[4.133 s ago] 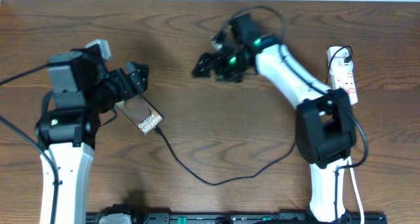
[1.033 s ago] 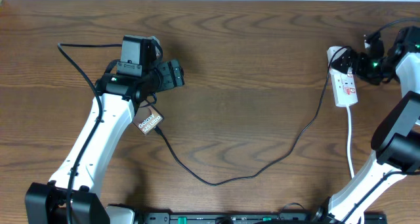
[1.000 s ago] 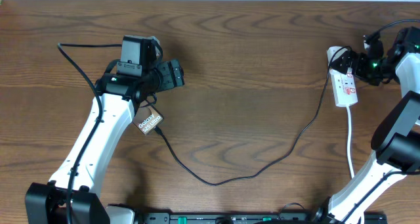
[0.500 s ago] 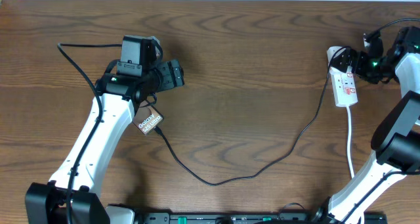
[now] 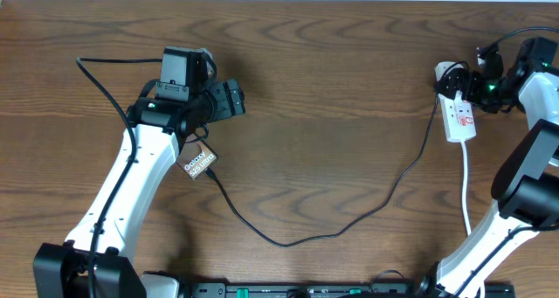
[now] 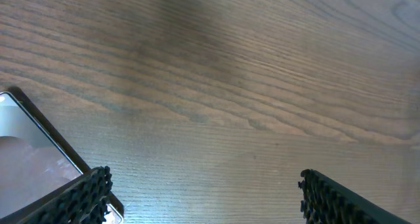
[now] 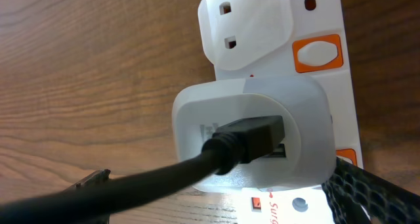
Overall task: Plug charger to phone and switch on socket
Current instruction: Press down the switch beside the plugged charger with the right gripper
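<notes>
Near table (image 5: pixel 349 62) edge: black rail (image 5: pixel 262 290) with both arm bases on it. Just beyond it the charger (image 5: pixel 288 242) lies in a slack loop on the wood. One end runs left up to the phone (image 5: pixel 198 162), the other right and up to the socket (image 5: pixel 459 116).

Phone lies flat, left of centre, tilted, white lettering up, half hidden under the left arm. Cable meets its near short end; can't tell if the tip is fully seated.

Left gripper (image 5: pixel 238 99) sits just past the phone, jaws spread wide, nothing between them. Wrist view shows bare wood between the fingers and the phone (image 6: pixel 33 152) at the left one.

Far right: socket lies lengthwise, white cord (image 5: pixel 465 193) trailing back toward the near edge. The wrist view shows the socket (image 7: pixel 249 27) close up. A white adapter (image 7: pixel 262 99) is plugged into it and the charger (image 7: pixel 252 137) enters the adapter's top. Orange switch (image 7: pixel 317 53) beside the free outlet; on or off, can't tell.

Right gripper (image 5: pixel 470 86) is at the socket's far end, jaws wide, one on each side of the adapter, gripping nothing.
</notes>
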Robot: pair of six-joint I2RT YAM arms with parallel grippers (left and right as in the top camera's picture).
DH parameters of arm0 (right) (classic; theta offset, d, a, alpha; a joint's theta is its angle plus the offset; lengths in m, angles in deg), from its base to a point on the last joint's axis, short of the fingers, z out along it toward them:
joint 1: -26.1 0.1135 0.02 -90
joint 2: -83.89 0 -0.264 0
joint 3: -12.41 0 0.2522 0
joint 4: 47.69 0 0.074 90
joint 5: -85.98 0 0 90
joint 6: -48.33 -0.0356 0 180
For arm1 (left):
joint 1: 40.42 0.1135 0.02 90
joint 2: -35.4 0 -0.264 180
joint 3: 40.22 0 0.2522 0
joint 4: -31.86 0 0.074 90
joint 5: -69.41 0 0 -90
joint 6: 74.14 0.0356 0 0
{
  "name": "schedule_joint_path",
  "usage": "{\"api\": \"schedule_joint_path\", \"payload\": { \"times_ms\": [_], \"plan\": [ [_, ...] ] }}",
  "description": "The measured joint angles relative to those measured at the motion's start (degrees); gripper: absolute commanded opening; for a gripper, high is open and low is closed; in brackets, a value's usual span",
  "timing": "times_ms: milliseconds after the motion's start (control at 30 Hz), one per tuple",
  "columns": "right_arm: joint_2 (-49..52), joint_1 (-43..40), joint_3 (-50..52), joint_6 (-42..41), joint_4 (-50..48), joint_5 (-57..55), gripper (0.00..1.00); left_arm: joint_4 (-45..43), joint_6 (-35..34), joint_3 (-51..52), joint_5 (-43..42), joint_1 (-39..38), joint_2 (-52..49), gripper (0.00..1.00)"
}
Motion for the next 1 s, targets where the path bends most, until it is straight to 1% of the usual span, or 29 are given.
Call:
{"api": "schedule_joint_path", "payload": {
  "times_ms": [367,467,800,867,900,933,967,1000],
  "plan": [
    [0.0,0.52,0.0,-1.33,-0.07,-1.2,0.99,0.0,0.02,0.0,0.0,0.0,0.0,0.9],
    [0.0,0.55,-0.02,-1.92,-0.11,-1.16,0.89,0.0,0.0,0.0,0.0,0.0,0.0,0.9],
    [1.57,-0.24,-0.92,-2.56,0.59,0.37,0.87,0.02,0.02,0.0,0.0,0.0,0.0,0.9],
    [1.99,-0.48,-1.31,-2.67,0.76,0.9,0.89,0.02,0.02,0.0,-0.02,0.0,0.0,0.9],
    [2.12,-0.59,-1.44,-2.86,0.85,1.14,0.92,0.02,0.02,0.0,0.0,0.0,0.0,0.9],
    [2.16,-0.61,-1.53,-3.3,0.87,1.29,0.97,0.02,0.02,0.0,0.0,0.0,0.0,0.9],
    [2.16,-0.61,-1.62,-3.52,1.01,1.38,0.99,0.02,0.02,0.0,-0.02,0.0,0.0,0.9],
    [2.16,-0.59,-1.81,-3.87,1.18,1.6,0.99,0.02,0.02,0.0,0.0,0.0,0.0,0.9]
  ]
}}
